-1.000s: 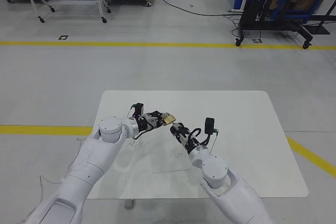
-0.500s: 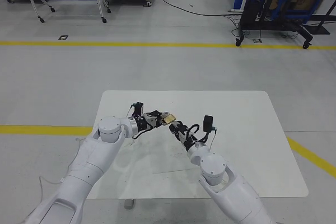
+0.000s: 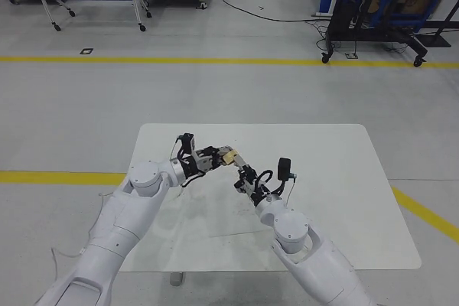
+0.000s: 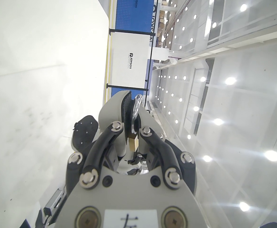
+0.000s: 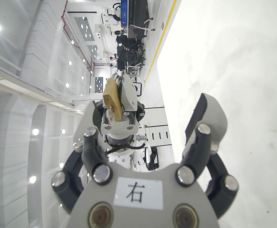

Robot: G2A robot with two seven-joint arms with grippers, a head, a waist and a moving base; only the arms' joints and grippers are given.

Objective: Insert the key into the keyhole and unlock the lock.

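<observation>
Glossy brass-coloured metal lock [image 5: 111,96]

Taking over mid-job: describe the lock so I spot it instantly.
Look above the white table, where the left gripper and right gripper meet. The left one holds the lock by its shackle. It is the only brass-yellow block among white and black robot parts, a silvery key at its end.

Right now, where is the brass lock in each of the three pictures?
Top view: lock over the table's far half, in the left gripper.
Left wrist view: brass sliver between its own fingers.
Right wrist view: lock ahead, beyond the open right gripper.
Shared landmark: the white table, in all three.
</observation>
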